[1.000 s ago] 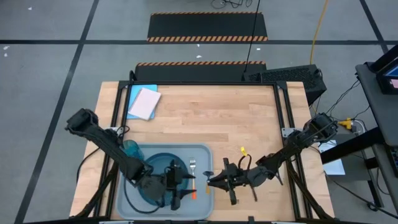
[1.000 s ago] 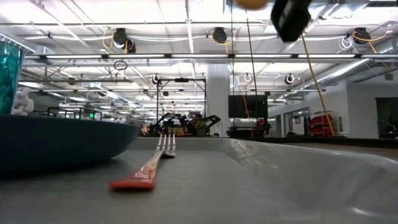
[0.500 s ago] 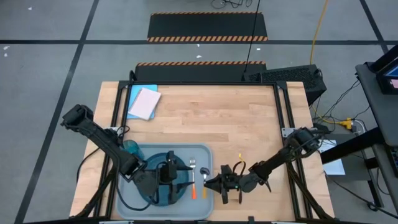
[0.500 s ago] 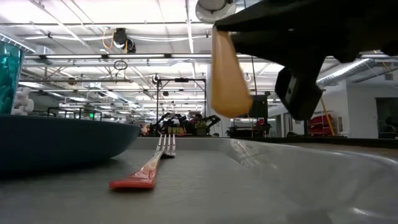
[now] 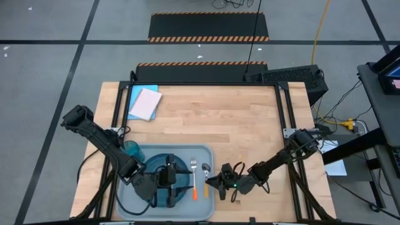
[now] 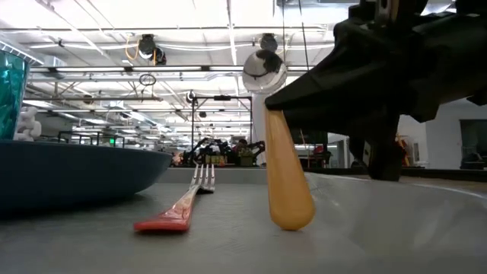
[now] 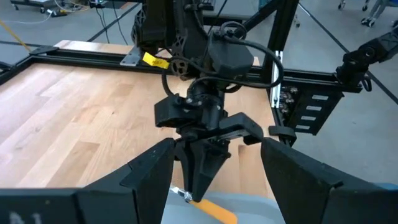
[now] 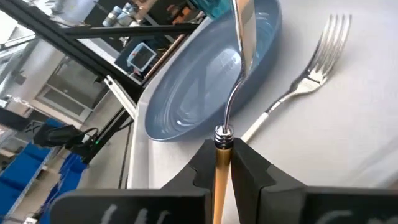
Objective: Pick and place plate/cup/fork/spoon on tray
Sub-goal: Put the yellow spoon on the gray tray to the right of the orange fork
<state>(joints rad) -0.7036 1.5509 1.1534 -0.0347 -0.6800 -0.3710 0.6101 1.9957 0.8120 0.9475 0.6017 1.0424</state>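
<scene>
My left gripper [image 5: 177,181] hangs with fingers apart over the round dark teal-blue plate [image 5: 156,167], hiding much of it on the pale grey-blue rectangular tray [image 5: 206,152], and the translucent teal cup [image 5: 130,149] is cut off in the low view. My right gripper [image 5: 215,184], at the tray's right edge, is clamped on the orange-handled metal spoon [image 6: 275,141], its handle tip touching the tray floor just beside the red-orange-handled fork [image 5: 194,178]. I can read no writing anywhere.

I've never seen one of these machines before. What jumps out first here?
The right hand pinches an orange-handled spoon by its handle, tilting it down onto the right side of the grey tray, just right of the red-handled fork. Left of both sits the big blue plate, with the left hand hovering over it and a teal cup at the tray's far-left corner.
</scene>
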